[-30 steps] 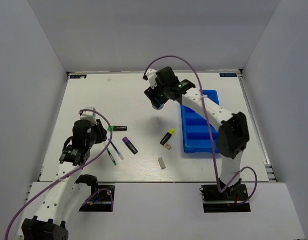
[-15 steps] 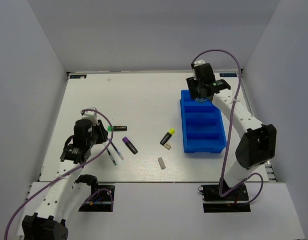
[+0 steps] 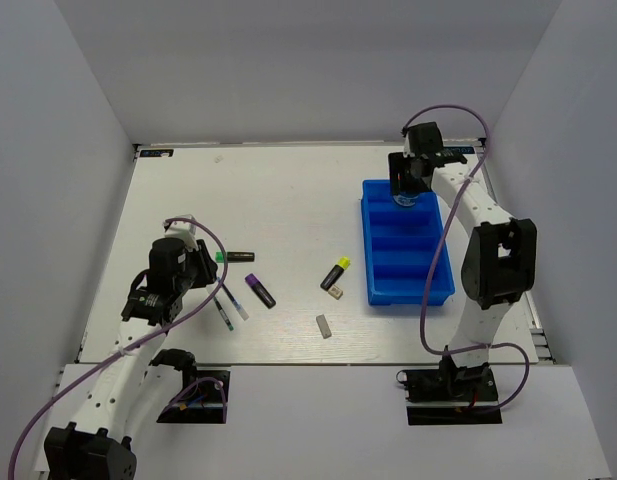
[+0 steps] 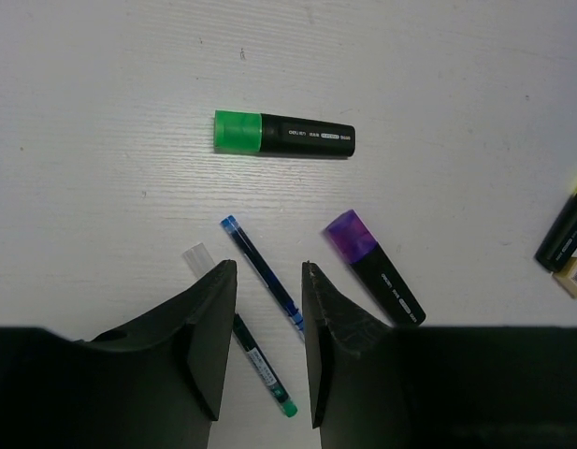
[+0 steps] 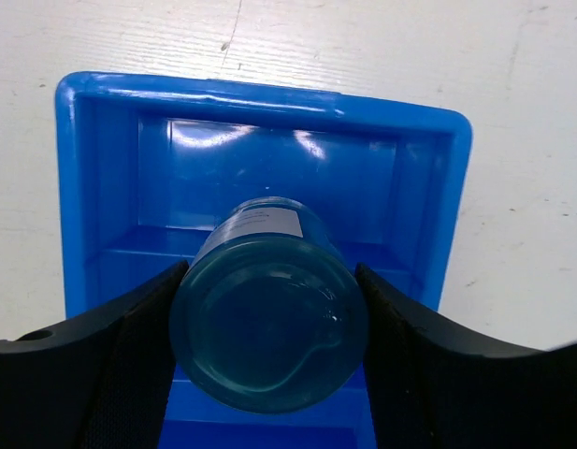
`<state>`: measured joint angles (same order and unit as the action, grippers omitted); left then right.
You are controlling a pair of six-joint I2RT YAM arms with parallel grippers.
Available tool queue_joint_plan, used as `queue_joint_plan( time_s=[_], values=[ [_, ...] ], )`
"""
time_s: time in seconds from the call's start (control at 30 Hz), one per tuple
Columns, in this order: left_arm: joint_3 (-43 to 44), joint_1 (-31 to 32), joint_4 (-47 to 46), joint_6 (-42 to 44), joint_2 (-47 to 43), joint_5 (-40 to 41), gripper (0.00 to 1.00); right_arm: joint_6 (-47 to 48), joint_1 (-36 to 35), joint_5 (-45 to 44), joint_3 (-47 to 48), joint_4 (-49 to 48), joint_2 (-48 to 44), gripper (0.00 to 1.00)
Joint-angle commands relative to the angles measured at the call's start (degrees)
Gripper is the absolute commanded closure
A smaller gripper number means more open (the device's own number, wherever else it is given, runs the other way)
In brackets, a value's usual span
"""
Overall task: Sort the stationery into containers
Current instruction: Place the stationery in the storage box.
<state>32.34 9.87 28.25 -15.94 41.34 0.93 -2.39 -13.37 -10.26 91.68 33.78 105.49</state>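
My right gripper (image 3: 407, 196) is shut on the blue round piece (image 5: 269, 309), a translucent blue cylinder. It holds it over the far compartment of the blue tray (image 3: 369, 262), whose rim also shows in the right wrist view (image 5: 260, 92). My left gripper (image 3: 203, 275) is open and empty, well above the table, near two thin pens (image 3: 229, 306). The blue pen (image 4: 262, 277) and the green-tipped pen (image 4: 260, 360) lie well below its fingertips. The green marker (image 4: 283, 134) lies ahead of them. The purple marker (image 4: 374, 265) lies to the right.
A yellow marker (image 3: 335, 272) and a beige eraser (image 3: 335, 293) lie just left of the tray. A grey eraser (image 3: 324, 326) lies nearer the front edge. White walls close in the table on three sides.
My right arm has swung from the table's middle to the tray's far end, carrying the blue round piece. My left arm has barely moved.
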Motion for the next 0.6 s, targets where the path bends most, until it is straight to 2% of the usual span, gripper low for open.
queue_joint_plan(
  time_s=[0.0,0.33,0.57],
  values=[
    [-0.08,-0.29,-0.56,0.21,-0.03,-0.58,0.55,-2.52,2.11,5.32,4.90,-2.05,1.02,1.00],
    [0.01,-0.37,-0.39,0.39,0.23,-0.66,0.54,-3.58,5.72,13.15,5.26,-7.32,5.42,1.00],
    [0.01,-0.29,-0.48,0.56,0.58,-0.67,0.54,-3.67,7.21,14.74,4.12,-9.61,6.74,1.00]
  ],
)
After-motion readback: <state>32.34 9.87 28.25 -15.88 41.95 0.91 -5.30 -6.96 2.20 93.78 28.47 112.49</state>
